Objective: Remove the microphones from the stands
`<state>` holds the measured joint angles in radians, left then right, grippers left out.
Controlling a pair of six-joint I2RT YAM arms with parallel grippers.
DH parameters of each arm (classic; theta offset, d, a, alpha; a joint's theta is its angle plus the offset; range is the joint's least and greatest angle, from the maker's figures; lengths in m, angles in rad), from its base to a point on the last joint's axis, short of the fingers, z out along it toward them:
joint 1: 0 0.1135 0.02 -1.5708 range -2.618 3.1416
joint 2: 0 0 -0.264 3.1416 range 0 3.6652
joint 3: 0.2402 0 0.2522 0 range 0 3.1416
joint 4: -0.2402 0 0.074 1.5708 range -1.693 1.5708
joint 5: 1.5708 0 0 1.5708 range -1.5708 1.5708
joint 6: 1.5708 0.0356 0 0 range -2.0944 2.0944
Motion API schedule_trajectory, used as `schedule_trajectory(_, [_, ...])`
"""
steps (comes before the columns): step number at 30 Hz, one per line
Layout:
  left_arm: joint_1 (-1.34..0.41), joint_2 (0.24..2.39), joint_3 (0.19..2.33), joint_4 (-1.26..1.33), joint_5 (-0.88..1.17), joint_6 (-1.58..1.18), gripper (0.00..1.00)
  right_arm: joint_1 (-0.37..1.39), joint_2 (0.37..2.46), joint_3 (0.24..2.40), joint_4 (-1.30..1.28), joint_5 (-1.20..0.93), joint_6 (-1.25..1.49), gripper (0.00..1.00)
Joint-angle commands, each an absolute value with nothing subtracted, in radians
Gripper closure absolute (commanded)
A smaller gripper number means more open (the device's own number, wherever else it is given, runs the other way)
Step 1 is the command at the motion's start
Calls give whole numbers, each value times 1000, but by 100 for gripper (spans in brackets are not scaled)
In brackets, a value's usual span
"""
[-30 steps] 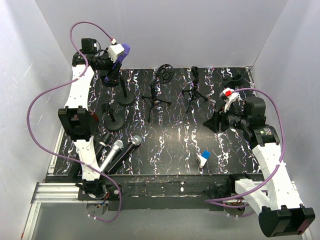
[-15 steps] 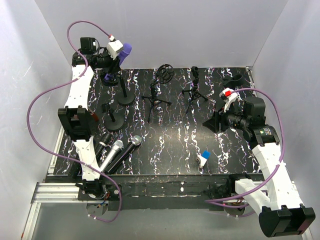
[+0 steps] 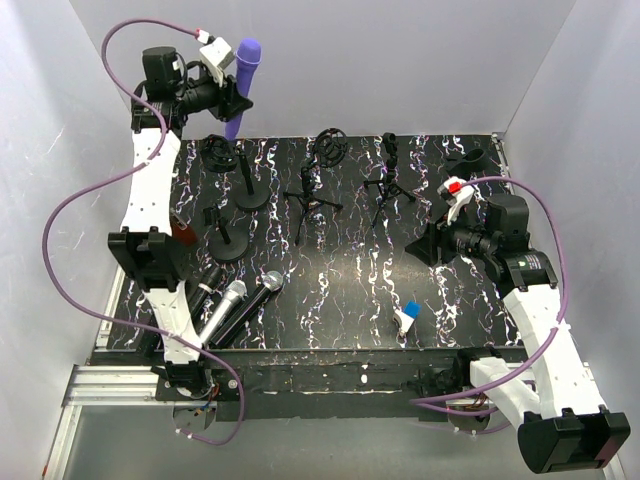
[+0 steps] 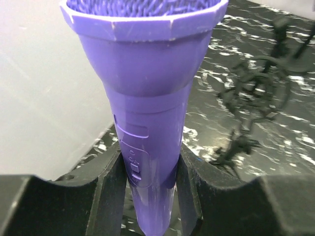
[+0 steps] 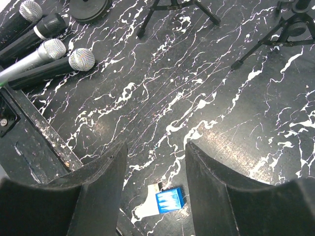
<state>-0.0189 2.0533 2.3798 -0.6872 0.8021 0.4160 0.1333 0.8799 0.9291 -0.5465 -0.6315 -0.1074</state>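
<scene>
- Your left pincer (image 4: 150, 172) is clamped on the purple microphone (image 4: 147, 73), with the handle squeezed between the pads and the head above them.
- Its long axis is near upright, tail pointing down past the jaws.
- The stand (image 3: 246, 178) sits below the pincer, and the tail looks clear of it.
- Your right pincer (image 5: 156, 167) is spread and empty, well apart.
</scene>
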Motion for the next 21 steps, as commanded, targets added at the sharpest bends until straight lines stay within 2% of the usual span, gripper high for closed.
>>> schedule_trajectory(1, [-46, 1878, 2229, -707, 919, 345, 100, 138, 868, 905, -508, -629, -103, 44])
schedule_trajectory(8, [-133, 1639, 1927, -1024, 1026, 477, 100, 137, 862, 887, -512, -632, -98, 44])
schedule_trajectory(14, [-170, 1435, 1547, -1117, 1103, 454, 100, 138, 888, 891, -473, -652, -69, 44])
schedule_trajectory(21, [-311, 1298, 1252, -1175, 915, 688, 100, 144, 930, 910, -475, -660, -38, 48])
